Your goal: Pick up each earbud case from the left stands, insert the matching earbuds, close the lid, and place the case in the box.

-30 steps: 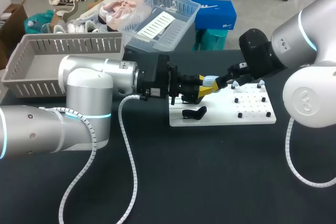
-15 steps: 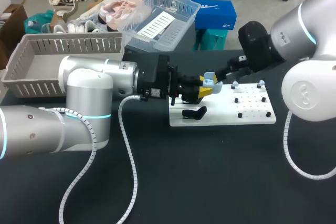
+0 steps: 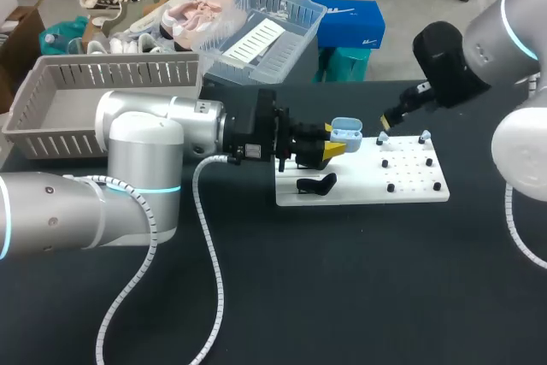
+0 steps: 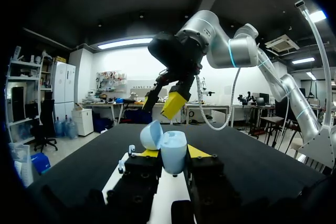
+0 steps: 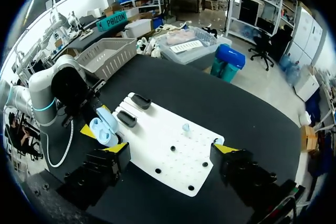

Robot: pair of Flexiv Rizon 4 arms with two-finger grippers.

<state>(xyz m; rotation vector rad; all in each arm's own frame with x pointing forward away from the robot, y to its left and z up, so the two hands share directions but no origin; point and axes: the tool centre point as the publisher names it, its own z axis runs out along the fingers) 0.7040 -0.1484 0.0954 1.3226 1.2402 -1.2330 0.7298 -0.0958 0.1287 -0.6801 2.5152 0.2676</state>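
My left gripper (image 3: 332, 148) is shut on a light blue earbud case (image 3: 344, 132), holding it over the left part of the white board (image 3: 367, 190). In the left wrist view the case (image 4: 173, 151) stands upright between the yellow fingertips (image 4: 149, 153) with its lid (image 4: 150, 135) hinged open. My right gripper (image 3: 393, 116) hangs above the board's back edge, to the right of the case, open and holding nothing. From the right wrist, that gripper (image 5: 170, 148) is spread wide above the board (image 5: 173, 153), with the case (image 5: 104, 127) off beside it. White earbuds (image 3: 382, 138) sit on the pegs.
Two black stands (image 3: 316, 184) lie on the board's left part, and black pegs (image 3: 391, 186) dot its right part. A grey slatted basket (image 3: 51, 104) stands at the table's back left. A clear plastic crate (image 3: 261, 36) sits behind the table.
My right gripper has drawn back from the case, up and to the right. The left arm and the case have stayed put.
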